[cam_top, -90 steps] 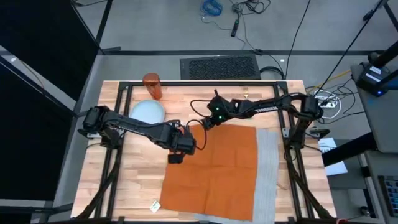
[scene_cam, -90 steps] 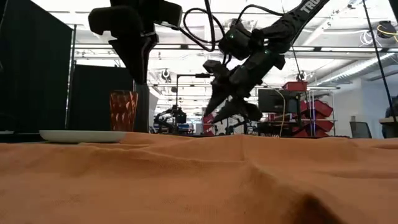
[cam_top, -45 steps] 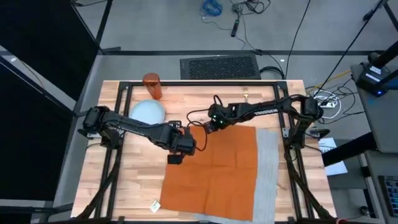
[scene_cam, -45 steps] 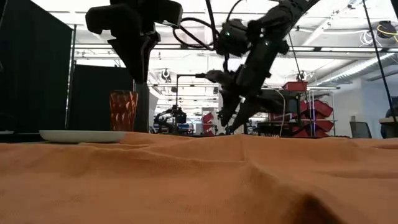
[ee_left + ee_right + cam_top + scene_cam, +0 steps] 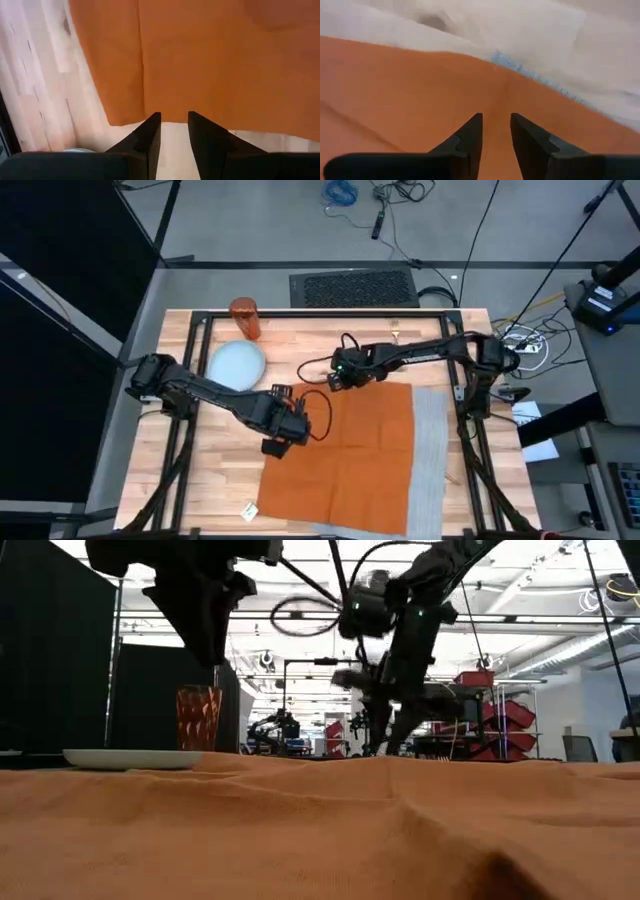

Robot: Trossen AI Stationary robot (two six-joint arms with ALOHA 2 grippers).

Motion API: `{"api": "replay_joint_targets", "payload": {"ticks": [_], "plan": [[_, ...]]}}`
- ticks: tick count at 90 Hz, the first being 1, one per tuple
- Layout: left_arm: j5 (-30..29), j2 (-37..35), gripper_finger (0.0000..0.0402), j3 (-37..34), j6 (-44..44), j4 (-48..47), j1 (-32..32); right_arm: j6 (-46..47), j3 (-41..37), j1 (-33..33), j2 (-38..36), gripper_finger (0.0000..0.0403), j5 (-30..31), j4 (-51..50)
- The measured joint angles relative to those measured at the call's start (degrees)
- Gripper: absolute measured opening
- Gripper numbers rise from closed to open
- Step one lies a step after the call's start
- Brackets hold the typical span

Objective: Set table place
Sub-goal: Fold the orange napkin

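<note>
On table: orange napkin [image 5: 345, 445] spread flat over grey placemat [image 5: 430, 450], mat showing along the right side and near edge.
Far corner: plate [image 5: 236, 361] and tumbler [image 5: 244, 318] unplaced.
Left gripper [image 5: 277, 442]: at napkin's edge, fingers slightly parted, empty.
Right gripper [image 5: 335, 380]: at napkin's far corner, narrow gap, empty.
Progress: early; napkin, plate and tumbler all still need placing.

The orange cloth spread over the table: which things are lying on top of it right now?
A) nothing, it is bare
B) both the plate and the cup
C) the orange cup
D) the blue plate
A. In the high view the orange cloth carries nothing; the blue plate and the orange cup both stand on bare wood of the table, off the cloth's far left corner.
</note>
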Motion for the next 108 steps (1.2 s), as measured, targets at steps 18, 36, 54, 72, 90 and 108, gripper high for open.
{"api": "replay_joint_targets", "payload": {"ticks": [18,36,54,72,90,108], "plan": [[0.0,-0.02,0.0083,0.0,1.57,0.27,-1.63,0.74,1.48,-0.01,4.89,0.0111,-2.66,-0.01],[0.0,-0.02,0.0083,0.0,3.02,0.84,-2.99,-0.79,5.61,-0.61,8.09,0.0107,-3.45,-3.09],[0.0,-0.07,0.0083,0.0,3.16,1.68,-3.81,-4.46,7.08,-0.87,8.64,0.0031,-3.4,-4.03],[0.0,-0.07,0.0083,0.0,3.18,2.15,-4.24,-7.49,7.1,-0.87,8.68,0.0001,-2.67,-3.16],[0.0,-0.07,0.0083,0.0,3.22,2.13,-4.24,-10.37,7.07,-1.38,8.68,0.0,-0.9,-2.21],[0.0,-0.07,0.0083,0.0,3.41,2.09,-4.21,-14.29,7.2,-4.16,8.69,0.0,0.69,0.99]]}}
